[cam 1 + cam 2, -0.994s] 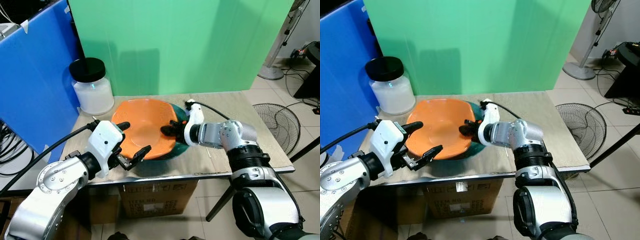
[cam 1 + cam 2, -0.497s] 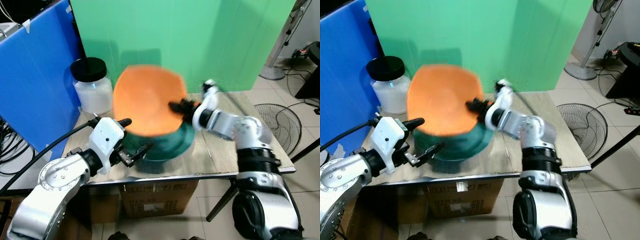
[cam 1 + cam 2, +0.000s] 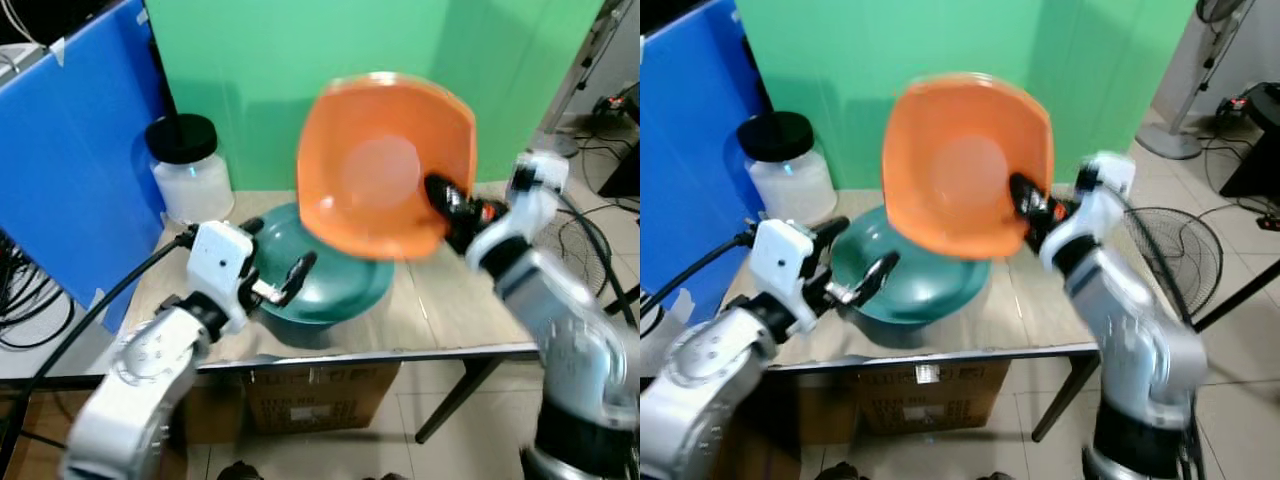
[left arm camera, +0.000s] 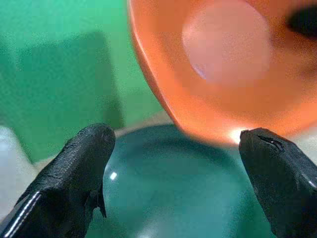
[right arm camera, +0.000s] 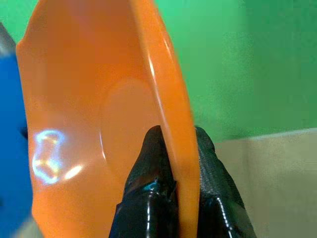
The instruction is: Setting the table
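Note:
My right gripper (image 3: 443, 197) is shut on the rim of an orange bowl (image 3: 385, 165), held high above the table and tipped on edge so its inside faces me. In the right wrist view the fingers (image 5: 148, 163) pinch the orange bowl (image 5: 94, 129) on both sides of its rim. A dark green bowl (image 3: 325, 280) rests upright on the table below and to the left. My left gripper (image 3: 272, 265) is open at the green bowl's near-left rim, both fingers above it. The left wrist view has the green bowl (image 4: 178, 193) between the open fingertips (image 4: 81, 163).
A clear jar (image 3: 190, 180) with a black lid stands at the table's back left, beside a blue panel (image 3: 70, 170). A green screen (image 3: 260, 90) backs the table (image 3: 450, 310). A floor fan (image 3: 1180, 250) lies on the tiles to the right. A cardboard box (image 3: 310, 395) sits underneath.
The right gripper has lifted the orange bowl out of the green bowl, up and to the right, tilting it upright. The left gripper stays at the green bowl's rim.

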`<state>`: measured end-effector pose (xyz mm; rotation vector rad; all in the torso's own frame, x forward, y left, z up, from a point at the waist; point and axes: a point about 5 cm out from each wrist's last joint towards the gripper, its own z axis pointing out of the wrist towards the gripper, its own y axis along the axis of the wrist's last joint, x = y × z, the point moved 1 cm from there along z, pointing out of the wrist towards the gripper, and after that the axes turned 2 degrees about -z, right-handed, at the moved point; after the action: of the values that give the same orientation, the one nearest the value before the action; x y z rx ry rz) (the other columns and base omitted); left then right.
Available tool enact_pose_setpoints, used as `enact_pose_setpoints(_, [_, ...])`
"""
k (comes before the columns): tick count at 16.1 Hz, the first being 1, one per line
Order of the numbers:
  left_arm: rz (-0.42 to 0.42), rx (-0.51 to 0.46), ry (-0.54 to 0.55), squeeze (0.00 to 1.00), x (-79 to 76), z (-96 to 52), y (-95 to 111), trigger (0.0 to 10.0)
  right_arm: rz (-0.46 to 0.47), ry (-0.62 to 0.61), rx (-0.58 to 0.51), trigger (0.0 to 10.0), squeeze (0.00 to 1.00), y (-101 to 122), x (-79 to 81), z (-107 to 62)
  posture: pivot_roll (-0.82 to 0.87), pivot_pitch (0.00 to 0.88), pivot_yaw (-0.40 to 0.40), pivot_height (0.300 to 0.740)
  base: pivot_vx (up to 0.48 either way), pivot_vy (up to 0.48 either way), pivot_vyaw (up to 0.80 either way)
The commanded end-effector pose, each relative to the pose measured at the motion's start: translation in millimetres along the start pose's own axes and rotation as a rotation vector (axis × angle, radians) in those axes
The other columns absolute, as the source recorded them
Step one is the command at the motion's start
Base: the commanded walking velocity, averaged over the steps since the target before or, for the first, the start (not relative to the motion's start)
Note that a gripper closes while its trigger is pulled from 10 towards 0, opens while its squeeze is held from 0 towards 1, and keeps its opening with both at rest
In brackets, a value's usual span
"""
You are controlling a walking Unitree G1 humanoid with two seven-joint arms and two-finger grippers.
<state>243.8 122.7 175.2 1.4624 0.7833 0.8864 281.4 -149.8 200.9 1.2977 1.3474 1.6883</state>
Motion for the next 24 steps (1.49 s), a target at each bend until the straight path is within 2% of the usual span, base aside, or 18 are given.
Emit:
enact_pose_setpoints(1, [-0.002,-0.018,0.068,0.0,1.1,2.6,2,10.0,-0.089,0.009,-0.08,10.0,0.0,9,10.8,-9.1,0.15,0.0,-0.017,0.74,0.0,0.0,0.0])
enact_pose_setpoints(2, [-0.008,-0.021,0.079,0.0,0.9,3.1,2,10.0,-0.094,0.005,-0.08,10.0,0.0,7,11.8,-11.1,0.15,0.0,-0.017,0.74,0.0,0.0,0.0])
enact_pose_setpoints(3, [0.012,-0.016,0.091,0.0,0.3,3.9,0,10.0,-0.162,-0.028,-0.074,10.0,0.0,0,13.5,-19.4,0.14,0.0,-0.006,0.74,0.0,0.0,-0.8])
enact_pose_setpoints(5, [0.015,-0.026,0.134,0.0,3.9,4.9,0,10.0,-0.175,-0.064,-0.088,10.0,0.0,-1,13.2,-25.5,0.14,0.0,0.002,0.74,0.0,0.0,-0.8])
enact_pose_setpoints(7, [0.034,-0.04,0.205,0.0,13.3,6.3,0,10.0,-0.203,-0.164,-0.12,10.0,0.0,2,2.6,-29.8,0.13,0.0,0.006,0.74,0.0,0.0,-0.8])
enact_pose_setpoints(9, [0.059,-0.05,0.209,0.0,13.8,8.8,2,10.0,-0.243,-0.205,-0.116,10.0,0.0,2,-4.8,-31.3,0.13,0.0,-0.003,0.74,0.0,0.0,-0.8])
enact_pose_setpoints(13, [0.047,-0.067,0.222,0.0,15.6,12.3,3,10.0,-0.25,-0.148,-0.105,10.0,0.0,-4,7.6,-27.5,0.12,0.0,0.008,0.74,0.0,0.0,-0.8])
enact_pose_setpoints(19, [0.055,-0.051,0.279,0.0,27.2,8.2,0,10.0,-0.248,-0.123,-0.088,10.0,0.0,-7,8.7,-20.5,0.14,0.0,-0.015,0.74,0.0,0.0,-0.8])
enact_pose_setpoints(24, [0.051,-0.054,0.27,0.0,26.6,8.9,1,10.0,-0.28,-0.105,-0.075,10.0,0.0,-10,12.1,-17.3,0.14,0.0,-0.017,0.74,0.0,0.0,-0.8])
